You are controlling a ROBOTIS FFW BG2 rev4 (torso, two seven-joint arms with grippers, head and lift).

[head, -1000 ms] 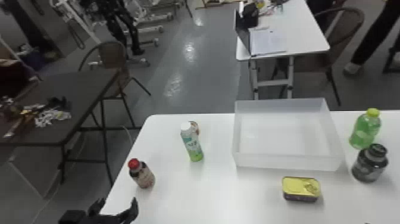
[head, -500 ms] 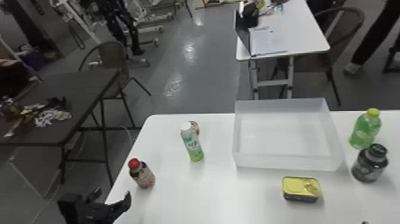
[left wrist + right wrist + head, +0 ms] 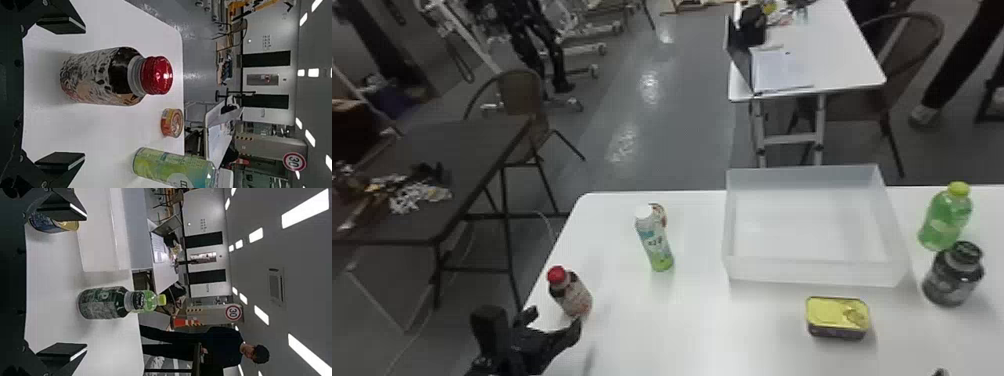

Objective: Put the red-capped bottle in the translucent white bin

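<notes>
The head view catches only a dark tip of the right gripper (image 3: 940, 372) at its lower edge; in its wrist view the jaws stand wide, one of them partly covering the yellow-lidded tin (image 3: 837, 315). The small round tin (image 3: 660, 214) is half hidden behind the white-capped bottle (image 3: 654, 242), which the left wrist view cuts off. The red-capped bottle (image 3: 571, 295) stands upright on the worktop (image 3: 692, 335), just ahead of the left gripper (image 3: 555, 321), whose jaws are spread wide with a gap on either side of it. It has a glossy red cap, a greyish neck, a dark shoulder and a speckled label with a tan patch; the label's print is too blurred to read. The shallow, rectangular translucent white bin (image 3: 817, 272) sits well apart from the left jaws, forward and to their right, its pale floor visible.
</notes>
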